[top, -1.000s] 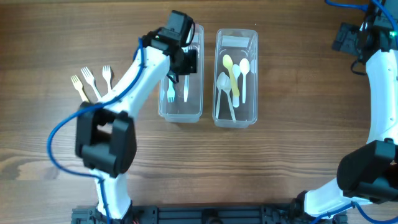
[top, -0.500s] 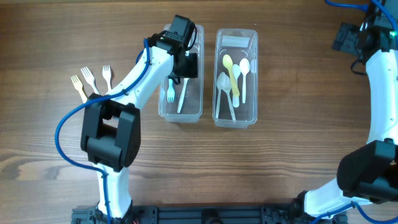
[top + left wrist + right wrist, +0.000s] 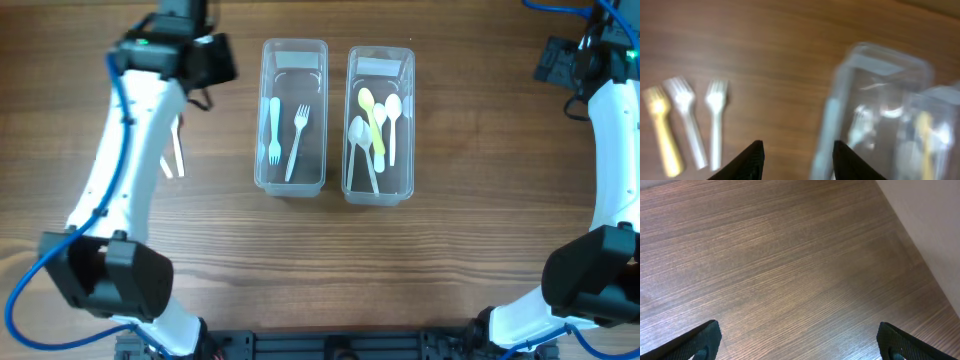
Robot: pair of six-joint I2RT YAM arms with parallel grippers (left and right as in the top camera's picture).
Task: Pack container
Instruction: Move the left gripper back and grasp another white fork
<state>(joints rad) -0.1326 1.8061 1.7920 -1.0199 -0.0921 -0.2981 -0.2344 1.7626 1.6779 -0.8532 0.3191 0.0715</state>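
Shows the left gripper (image 3: 797, 150) at the upper left of the overhead frame, fingers parted partway and empty, over the wooden table (image 3: 765, 60) near three loose forks (image 3: 687, 125). Places a blue fork (image 3: 273, 130) and a white fork (image 3: 296, 140) inside the left container (image 3: 311, 172) and spoons (image 3: 373, 120) inside the right container (image 3: 400, 185). Has the right gripper (image 3: 797, 330) spread wide, holding nothing, at the far upper right.
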